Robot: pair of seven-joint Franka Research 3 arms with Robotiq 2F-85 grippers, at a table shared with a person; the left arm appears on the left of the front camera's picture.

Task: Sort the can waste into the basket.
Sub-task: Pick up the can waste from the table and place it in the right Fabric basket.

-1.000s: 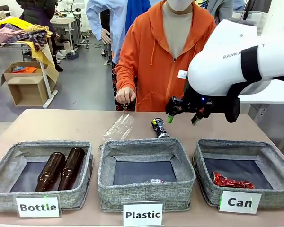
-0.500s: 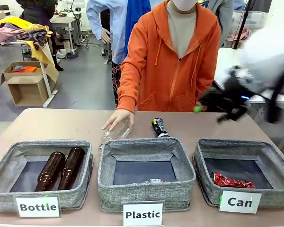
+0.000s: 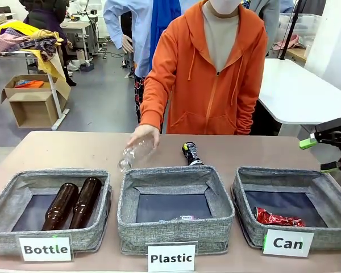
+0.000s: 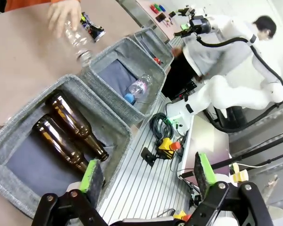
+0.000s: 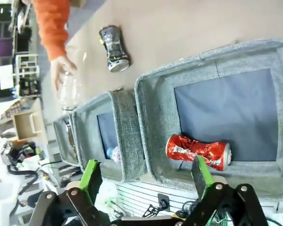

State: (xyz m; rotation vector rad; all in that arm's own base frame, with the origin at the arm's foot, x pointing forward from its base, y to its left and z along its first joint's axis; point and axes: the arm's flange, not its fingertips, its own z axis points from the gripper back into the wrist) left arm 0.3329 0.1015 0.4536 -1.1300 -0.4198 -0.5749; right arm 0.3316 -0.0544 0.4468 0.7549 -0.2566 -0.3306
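**One in, one to go**

Your right tool (image 3: 318, 154) hangs wide open and empty near the grey woven-fabric basket labelled "Can" (image 3: 290, 173), where the crushed shiny red can (image 3: 278, 218) lies. The crushed black can with yellow print (image 3: 191, 153) lies on the bench (image 3: 74, 151) behind the middle basket (image 3: 176, 176), and is probably your next pick. Your left tool (image 4: 147, 172) is wide and empty too. The person's hand (image 3: 142, 135) holds a clear plastic bottle (image 3: 129, 156) near that can.

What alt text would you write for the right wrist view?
The open right gripper faces a grey basket holding a crushed red can. Beyond, a black can lies on the table near a person's hand gripping a clear bottle.
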